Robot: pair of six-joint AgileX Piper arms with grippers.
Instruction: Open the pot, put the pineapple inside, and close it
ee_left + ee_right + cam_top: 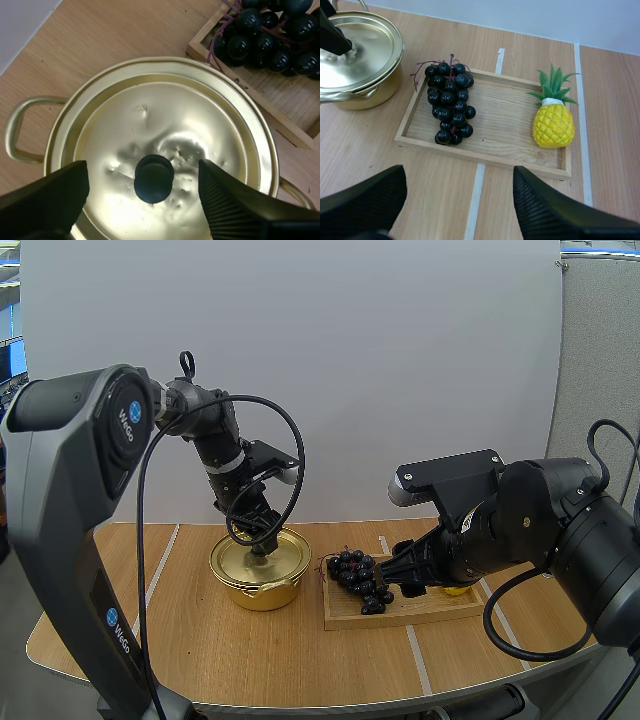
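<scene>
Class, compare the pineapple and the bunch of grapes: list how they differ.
The pineapple is yellow with a green crown; the grapes are black. The pineapple is one piece; the grapes are many small round berries. The grapes lie nearer the pot, the pineapple farther. Both rest in the wooden tray.

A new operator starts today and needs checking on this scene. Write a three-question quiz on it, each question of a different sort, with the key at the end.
1. True or false: the lid sits on the pot.
2. Where does the pineapple lie?
A. inside the pot
B. in the wooden tray, apart from the grapes
C. on top of the lid
3. Fill in: the open fingers of the left gripper stand on either side of the lid's black ____.

Key: 1 true; 2 B; 3 knob.
</scene>
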